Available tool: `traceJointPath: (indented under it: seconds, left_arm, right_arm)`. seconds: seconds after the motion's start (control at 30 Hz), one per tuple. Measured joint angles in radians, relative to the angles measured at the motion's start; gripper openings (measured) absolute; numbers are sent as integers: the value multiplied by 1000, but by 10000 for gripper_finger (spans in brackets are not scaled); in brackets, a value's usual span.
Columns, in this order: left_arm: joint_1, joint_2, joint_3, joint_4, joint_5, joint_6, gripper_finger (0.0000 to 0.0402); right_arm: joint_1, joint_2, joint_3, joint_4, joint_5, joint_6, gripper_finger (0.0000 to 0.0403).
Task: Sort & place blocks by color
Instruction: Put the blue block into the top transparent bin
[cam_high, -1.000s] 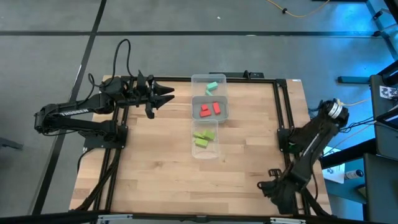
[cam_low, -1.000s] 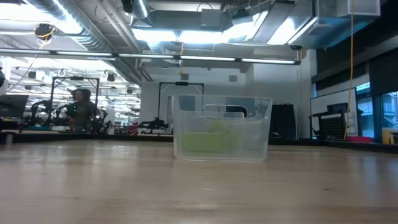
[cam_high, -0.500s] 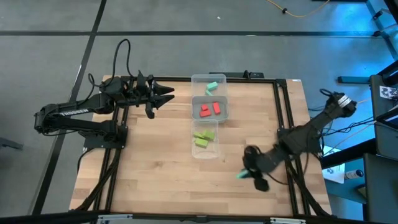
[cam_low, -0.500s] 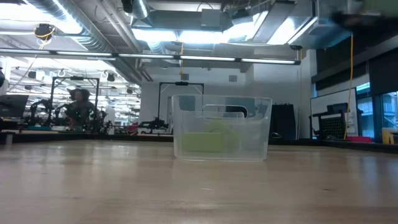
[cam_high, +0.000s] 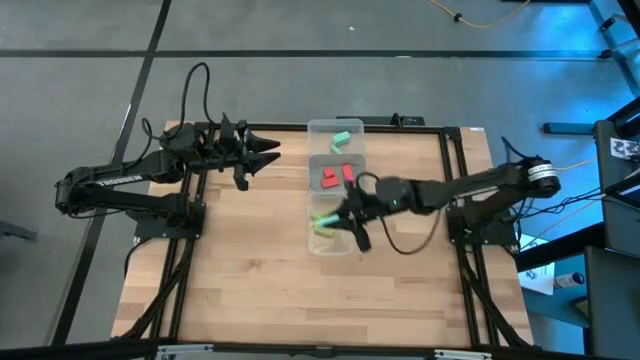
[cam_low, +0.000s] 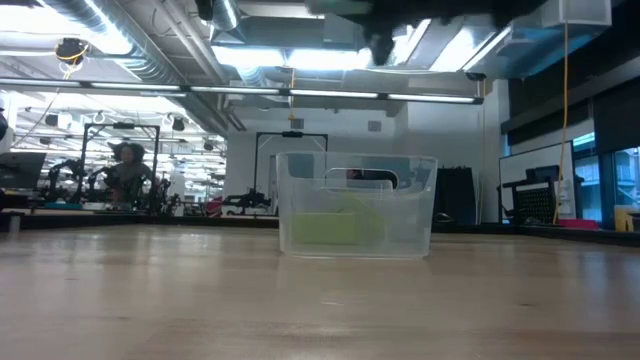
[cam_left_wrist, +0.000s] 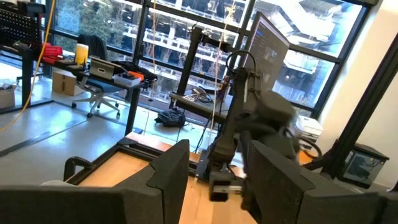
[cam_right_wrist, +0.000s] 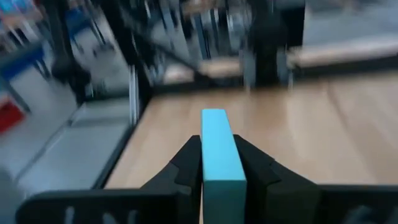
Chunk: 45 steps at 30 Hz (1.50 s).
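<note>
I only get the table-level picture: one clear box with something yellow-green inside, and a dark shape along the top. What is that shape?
Observer: From above, it is the right arm, its right fingers reaching over the nearest tray, which holds the lime blocks.
Visitor: Is it carrying anything?
Observer: Yes. Its wrist camera shows a teal block pinched between those fingers.
Visitor: Just one box, then?
Observer: No, three in a row. The next holds red blocks.

Your wooden table (cam_high: 240, 260) carries a row of three clear plastic trays (cam_high: 337, 186) near its middle, touching end to end; they sit directly on the planks.
</note>
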Motion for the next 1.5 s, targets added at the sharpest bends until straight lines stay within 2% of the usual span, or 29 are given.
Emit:
traceJointPath:
  seconds: [0.13,0.37,0.7,1.5]
  left_arm:
    - [0,0,0,1,0,36,157]
    - [0,0,0,1,-9,68,157]
    - [0,0,0,-2,-21,112,157]
    - [0,0,0,-1,-22,100,157]
  right_arm:
    - [-89,52,0,234,-46,0,62]
    - [-197,45,2,499,-49,0,62]
    - [-274,27,27,496,-103,23,62]
    - [-275,27,27,489,-123,19,62]
